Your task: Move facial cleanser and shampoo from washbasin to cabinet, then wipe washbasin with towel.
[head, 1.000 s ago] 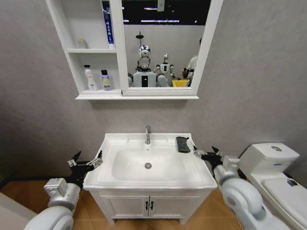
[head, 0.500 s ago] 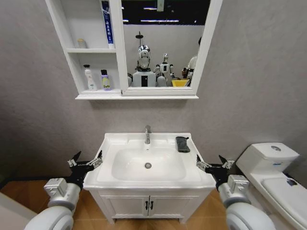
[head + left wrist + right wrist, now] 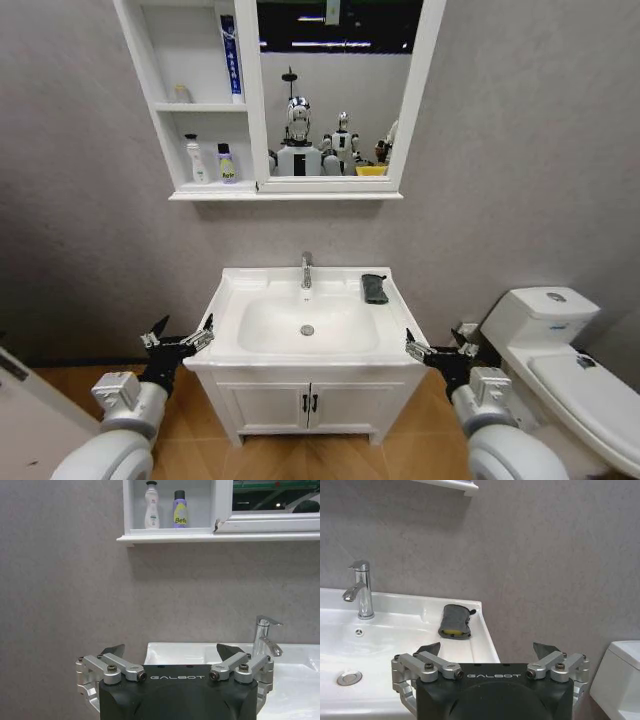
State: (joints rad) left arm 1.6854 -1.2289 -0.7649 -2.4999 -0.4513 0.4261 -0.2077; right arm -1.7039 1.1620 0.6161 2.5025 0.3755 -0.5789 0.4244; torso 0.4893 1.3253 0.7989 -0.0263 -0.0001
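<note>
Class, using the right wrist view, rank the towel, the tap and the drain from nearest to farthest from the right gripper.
From the right gripper:
1. The towel, on the washbasin rim, just beyond the open fingers.
2. The drain, down in the bowl, off to the side.
3. The tap, at the back rim by the wall.
Drain and tap are nearly equal.

Dark folded towel [image 3: 375, 288] lies on white washbasin [image 3: 232, 296] rim, below the cabinet [image 3: 160, 70]

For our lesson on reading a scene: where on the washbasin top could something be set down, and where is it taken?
On the washbasin, the left ledge is bare, from the back edge to the front rim, as is the front rim. The back right corner is taken by the towel; the tap occupies the back centre.
</note>
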